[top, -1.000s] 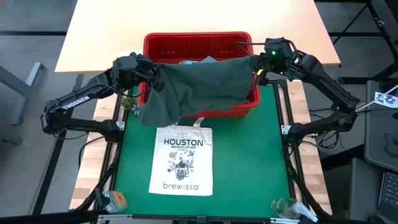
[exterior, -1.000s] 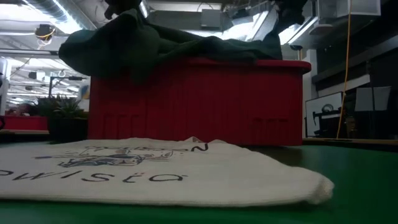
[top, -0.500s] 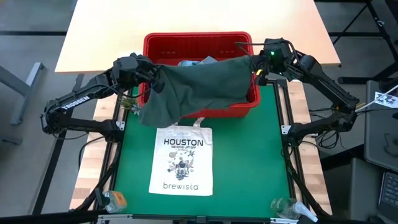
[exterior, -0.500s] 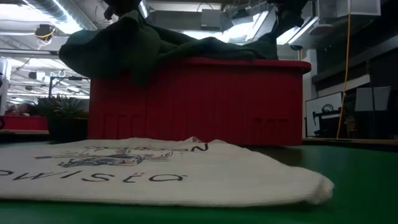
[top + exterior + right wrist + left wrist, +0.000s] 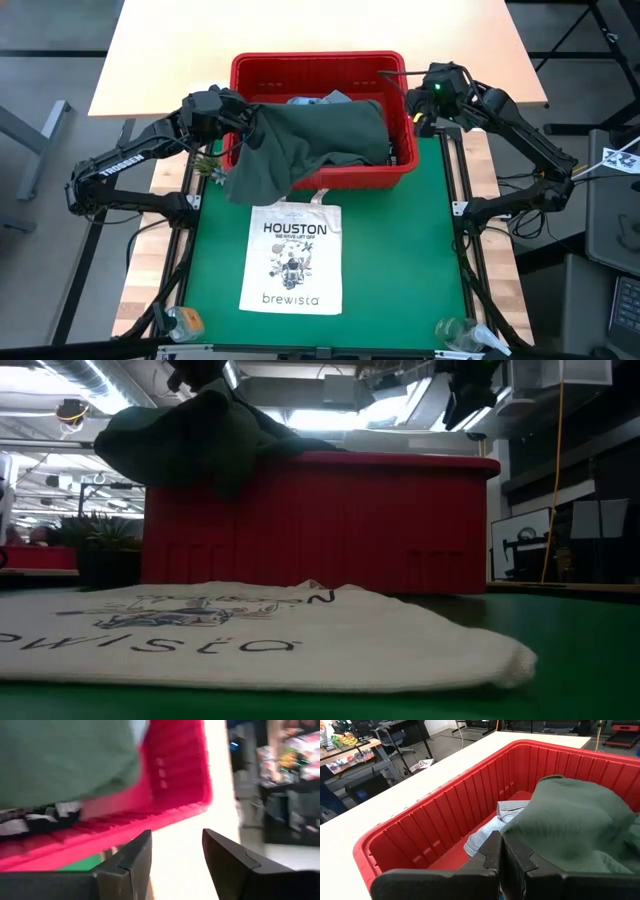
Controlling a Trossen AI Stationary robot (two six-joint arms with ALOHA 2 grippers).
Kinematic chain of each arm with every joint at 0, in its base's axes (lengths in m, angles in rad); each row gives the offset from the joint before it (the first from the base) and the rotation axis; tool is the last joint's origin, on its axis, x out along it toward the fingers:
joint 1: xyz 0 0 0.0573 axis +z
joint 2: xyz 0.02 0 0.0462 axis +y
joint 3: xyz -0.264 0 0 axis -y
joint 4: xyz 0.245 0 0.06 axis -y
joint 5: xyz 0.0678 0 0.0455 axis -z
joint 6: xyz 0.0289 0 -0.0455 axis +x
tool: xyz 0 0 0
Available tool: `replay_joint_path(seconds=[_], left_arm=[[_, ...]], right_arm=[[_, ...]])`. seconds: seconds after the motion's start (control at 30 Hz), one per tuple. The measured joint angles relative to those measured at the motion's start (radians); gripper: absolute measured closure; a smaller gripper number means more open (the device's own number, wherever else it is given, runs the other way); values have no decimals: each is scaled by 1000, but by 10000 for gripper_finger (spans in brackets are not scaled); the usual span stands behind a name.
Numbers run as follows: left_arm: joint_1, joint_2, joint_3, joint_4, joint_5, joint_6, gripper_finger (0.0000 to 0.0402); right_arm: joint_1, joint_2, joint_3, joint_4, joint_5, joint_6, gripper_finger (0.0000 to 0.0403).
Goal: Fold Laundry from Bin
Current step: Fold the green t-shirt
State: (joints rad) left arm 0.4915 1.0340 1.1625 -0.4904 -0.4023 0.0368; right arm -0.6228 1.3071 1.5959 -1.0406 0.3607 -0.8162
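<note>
High view: left gripper (image 5: 238, 112) clamps green garment (image 5: 310, 145) at bin's (image 5: 318, 62) nine o'clock rim; right gripper (image 5: 408, 97) at three o'clock, fingers apart, empty.

We see two dark, matte six-joint arms. The left arm (image 5: 125, 160) carries white lettering along one link; the right arm (image 5: 520, 130) shows a lit green indicator near its wrist. Each ends in two dark, angular fingers (image 5: 230, 865).

The garment (image 5: 300, 145) is lying in the bin (image 5: 320, 64), spilling over its left front rim; the tote bag (image 5: 293, 257) is lying before the bin.
</note>
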Motion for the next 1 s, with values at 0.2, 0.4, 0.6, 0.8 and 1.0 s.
replay_joint_path(seconds=[0.2,0.4,0.6,0.8,1.0], left_arm=[[0,0,0,0,0,0,401],[0,0,0,0,0,0,401],[0,0,0,-7,0,-1,401],[-1,0,0,-24,0,-1,401],[-1,0,0,-38,0,-2,401]], right_arm=[[1,7,0,-73,-340,0,228],[0,74,0,-71,-510,8,228],[2,183,0,-73,-666,8,228],[13,286,0,-93,-751,7,228],[63,351,-1,-93,-749,-4,228]])
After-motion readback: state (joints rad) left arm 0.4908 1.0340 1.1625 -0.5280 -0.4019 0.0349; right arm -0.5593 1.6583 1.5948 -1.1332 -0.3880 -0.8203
